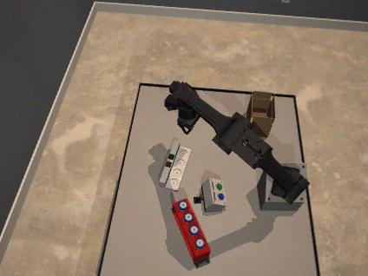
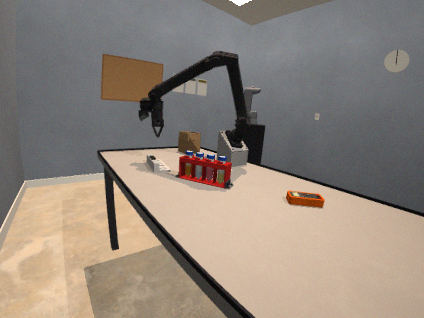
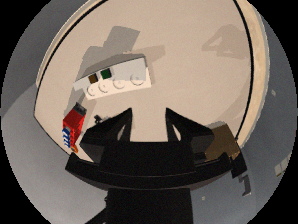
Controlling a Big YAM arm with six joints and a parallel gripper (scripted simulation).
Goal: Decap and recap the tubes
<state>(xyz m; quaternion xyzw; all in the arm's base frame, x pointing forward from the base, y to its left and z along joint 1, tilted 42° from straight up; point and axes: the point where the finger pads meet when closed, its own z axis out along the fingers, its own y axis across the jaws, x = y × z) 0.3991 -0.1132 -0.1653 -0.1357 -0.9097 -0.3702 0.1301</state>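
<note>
In the top view, the white cap tray point(image 1: 186, 153) is lying just beyond the far end of the red decapping station point(image 1: 180, 219), on its upper-left side, and the round nests that can be made out in it are showing no caps. The gripper point(image 2: 158, 131) is hanging high in the air, farther from the decapping station than the tray is and well above the table point(image 1: 143, 243). It is touching nothing. The wrist view is showing its two dark fingers standing partly apart with only the table surface between them, so the jaws are released and gripping nothing. The decapping station itself is sitting well away from the table's near edge, and all four blue caps point(image 1: 193, 230) are sitting on their tubes in a row along its top. Just to the right of the station's upper end, the grey key housing point(image 1: 208, 200) is resting on the table, carrying the green key point(image 1: 220, 187) and, beside it, the blue key point(image 1: 221, 196). Farther right and well away from the station, an open cardboard box point(image 1: 261, 114) is standing near the table's far edge. The arm's base point(image 1: 266, 204) is sitting to the right of the station, past the key housing. In the exterior view, an orange device point(image 2: 305, 198) is lying well apart from the station, on its right.
</note>
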